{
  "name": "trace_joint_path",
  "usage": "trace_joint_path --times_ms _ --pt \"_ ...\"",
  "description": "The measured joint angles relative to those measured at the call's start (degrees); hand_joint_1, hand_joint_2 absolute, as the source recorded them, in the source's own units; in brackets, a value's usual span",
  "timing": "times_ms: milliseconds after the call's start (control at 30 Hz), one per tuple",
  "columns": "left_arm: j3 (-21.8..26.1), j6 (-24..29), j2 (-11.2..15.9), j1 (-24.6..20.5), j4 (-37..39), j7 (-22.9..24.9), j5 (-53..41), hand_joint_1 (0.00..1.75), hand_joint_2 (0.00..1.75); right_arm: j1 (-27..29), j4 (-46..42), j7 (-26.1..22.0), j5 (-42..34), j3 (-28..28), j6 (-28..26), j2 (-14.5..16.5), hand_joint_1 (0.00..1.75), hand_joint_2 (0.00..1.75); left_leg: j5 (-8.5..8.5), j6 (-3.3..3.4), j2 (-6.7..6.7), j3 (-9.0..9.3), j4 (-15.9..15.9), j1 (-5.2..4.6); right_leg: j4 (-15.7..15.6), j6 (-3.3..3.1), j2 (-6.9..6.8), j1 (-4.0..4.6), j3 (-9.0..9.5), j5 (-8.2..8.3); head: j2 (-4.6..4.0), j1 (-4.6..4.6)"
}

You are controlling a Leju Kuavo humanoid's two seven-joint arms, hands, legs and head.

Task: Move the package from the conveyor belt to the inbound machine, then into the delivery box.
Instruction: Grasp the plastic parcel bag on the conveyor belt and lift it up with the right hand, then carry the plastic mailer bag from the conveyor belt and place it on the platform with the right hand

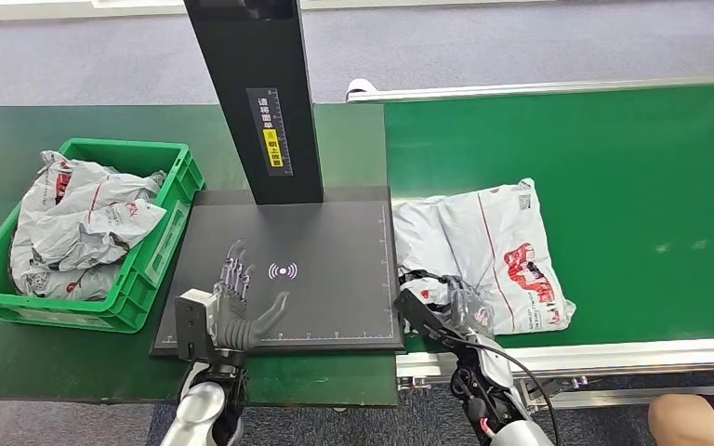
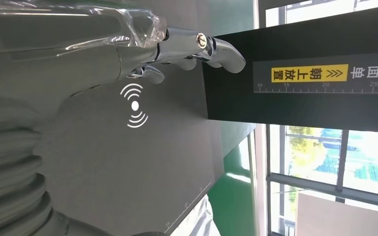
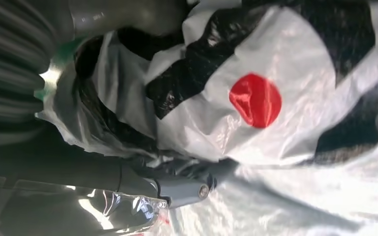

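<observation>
Nearest in, at about six o'clock, both arms rise from the bottom of the head view. The left hand [image 1: 239, 302] hovers over the near left part of the inbound machine's black scan plate [image 1: 335, 279], fingers spread and holding nothing; its wrist view shows the fingers [image 2: 197, 46] stretched out just beside the white wireless mark [image 2: 135, 105].

Over at five o'clock the right hand [image 1: 456, 307] is down on the near corner of the package [image 1: 488, 255], a white poly mailer with red print. The right wrist view shows crumpled white-and-black plastic with a red dot [image 3: 255, 100] bunched against the hand, and a finger [image 3: 187, 184] pressed into the film. It looks like the hand is closing on the bag, though whether the hold is firm I cannot tell.

The package lies on the green conveyor belt [image 1: 632, 186], its left edge just beside the scan plate. So step one is in hand: the pick off the belt, not yet a lift.

Next, by my reckoning, the right hand needs a secure pinch of that slippery film, then a lift and a carry toward nine o'clock onto the plate, under the black scanner column [image 1: 260, 93].

Farther out at ten o'clock sits the green delivery box [image 1: 153, 251] on the desk [image 1: 19, 121], already holding several grey mailers [image 1: 84, 223]
</observation>
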Motion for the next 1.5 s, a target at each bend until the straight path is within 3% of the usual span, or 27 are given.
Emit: trace_joint_path --times_ms 267,567,733,900,1033,1133,1267,1367,1500 --pt "0.1 0.2 0.0 0.0 0.6 0.0 0.0 0.00 1.75 0.5 -2.6 -6.5 -4.0 -2.3 -2.8 0.8 1.75 1.75 0.00 0.00 -0.01 0.00 0.0 0.01 0.0 0.00 0.00 0.00 0.00 0.00 -0.01 -0.01" --pt "0.1 0.3 0.0 0.0 0.6 0.0 -0.6 0.00 1.75 4.4 -11.3 -9.2 -7.0 -2.5 -3.0 1.6 1.75 1.75 -0.01 0.00 -0.02 -0.03 0.0 0.01 0.0 0.00 0.00 0.01 -0.02 0.00 0.00 0.01" --pt "0.2 0.9 0.0 0.1 0.5 -0.2 -2.2 0.00 1.75 12.1 -27.7 -10.5 -10.8 -2.1 -3.0 1.9 1.75 1.75 -0.02 0.00 -0.06 -0.08 0.0 0.01 0.0 0.01 -0.02 0.00 -0.07 -0.01 -0.01 -0.01" --pt "0.4 2.2 0.4 0.7 0.1 -1.8 -3.2 0.00 1.75 21.4 -50.2 -9.7 -6.2 -0.4 -4.0 1.0 1.75 1.75 -0.04 0.00 -0.03 -0.15 0.0 0.00 0.0 0.01 -0.02 0.00 -0.12 -0.03 -0.01 -0.01" --pt "1.0 3.4 0.9 1.8 -1.7 -3.5 -3.6 0.00 1.75 23.7 -61.7 -10.1 -4.7 2.5 -3.9 -0.4 1.75 1.75 -0.04 0.00 0.05 -0.16 0.0 0.01 0.0 0.00 0.00 0.01 -0.10 -0.03 0.01 0.01" --pt "2.1 4.3 1.3 2.3 -3.8 -4.1 -3.7 0.00 1.75 21.1 -64.9 -10.4 -5.7 5.6 -1.7 -1.7 1.75 1.75 0.00 0.00 0.08 -0.12 0.0 0.01 0.0 -0.01 0.01 0.01 -0.08 0.02 0.00 -0.01" --pt "4.2 5.1 2.1 1.3 -5.5 -4.2 -3.3 0.00 1.75 12.6 -63.1 -9.2 -7.4 9.9 5.0 -2.4 1.75 1.75 0.17 -0.01 0.08 -0.10 0.0 0.02 0.0 0.01 0.01 0.02 -0.07 0.13 0.00 -0.01" --pt "5.8 6.3 2.7 -0.5 -5.9 -4.6 -2.5 0.00 1.75 4.9 -55.6 -7.9 -8.1 12.9 9.6 -2.0 1.75 1.75 0.27 -0.02 0.07 -0.11 0.0 0.03 0.0 0.01 0.01 0.04 -0.05 0.20 -0.01 0.00" --pt "8.1 7.5 3.6 -2.1 -6.4 -5.0 -1.9 0.00 1.75 -3.2 -40.9 -8.2 -9.8 15.8 10.4 0.0 1.75 1.75 0.31 -0.02 0.02 -0.11 0.0 0.05 0.1 0.00 -0.01 0.05 -0.06 0.22 -0.01 -0.01"
